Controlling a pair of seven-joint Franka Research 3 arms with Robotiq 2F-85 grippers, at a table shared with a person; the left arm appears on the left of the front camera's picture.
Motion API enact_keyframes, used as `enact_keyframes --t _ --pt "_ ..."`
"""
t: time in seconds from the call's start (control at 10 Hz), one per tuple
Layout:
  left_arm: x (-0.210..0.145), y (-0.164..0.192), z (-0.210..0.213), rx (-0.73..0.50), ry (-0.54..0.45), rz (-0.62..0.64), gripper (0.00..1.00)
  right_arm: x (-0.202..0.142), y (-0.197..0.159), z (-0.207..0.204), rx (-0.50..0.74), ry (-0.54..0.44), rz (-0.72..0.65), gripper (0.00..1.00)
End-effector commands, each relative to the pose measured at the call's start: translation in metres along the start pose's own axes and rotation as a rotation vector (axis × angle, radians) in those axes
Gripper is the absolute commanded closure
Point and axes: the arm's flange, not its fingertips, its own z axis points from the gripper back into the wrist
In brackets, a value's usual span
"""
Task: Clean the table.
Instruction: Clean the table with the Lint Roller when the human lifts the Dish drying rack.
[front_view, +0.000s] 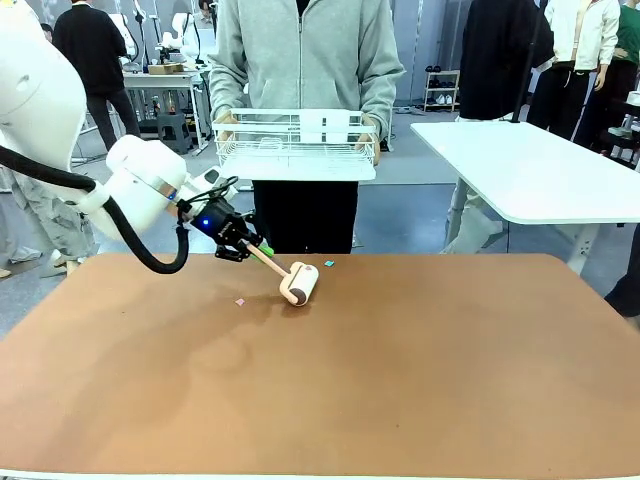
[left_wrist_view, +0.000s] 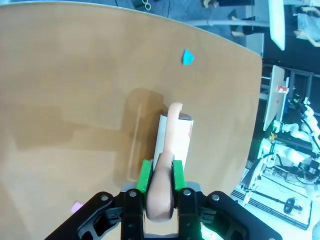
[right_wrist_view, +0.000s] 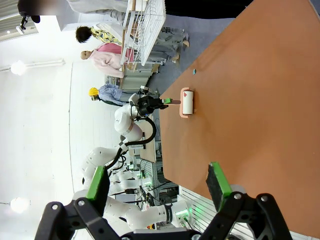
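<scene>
One table, a broad reddish-brown top, lies beneath both grippers and spreads out ahead of them. On it lie two small scraps of litter. One pink scrap sits just beside the left gripper, on the near side, and in the left wrist view it shows by that gripper's base. One teal scrap lies farther out, past the tool's head, straight ahead of the fingers.

There is one lint roller, with a peach handle and a white roll bearing a red mark. The left gripper's green pads are pressed against either side of the handle, the jaws narrow around it. The roll reaches out beyond the fingertips and appears to rest on the tabletop.

The left arm comes in from the side, wrist tipped down and forward toward the table's far part. One black cable loops beneath it.

The right gripper hangs above the table with its two fingers spread wide and nothing between them. The roller is well ahead of it.

Beyond the left gripper, past the table's far edge, one person stands holding one white wire rack in two hands, one at each end. One white table stands farther off, apart from the brown one
</scene>
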Motion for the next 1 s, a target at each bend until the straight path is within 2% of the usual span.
enact_keyframes --t 0.0,0.4,0.6,0.9 --pt "0.009 0.019 -0.045 0.111 -0.072 0.009 0.78 -0.004 0.002 0.0 0.014 -0.004 0.009 0.0" --pt "-0.001 -0.017 -0.061 0.048 -0.112 -0.014 0.78 -0.004 0.002 0.0 0.014 -0.004 0.009 0.0" --pt "-0.018 -0.033 -0.053 0.018 -0.123 -0.047 0.78 -0.004 0.002 0.0 0.014 -0.004 0.009 0.0" --pt "-0.051 -0.047 -0.016 -0.003 -0.154 -0.035 0.78 -0.004 0.002 0.0 0.014 -0.004 0.009 0.0"
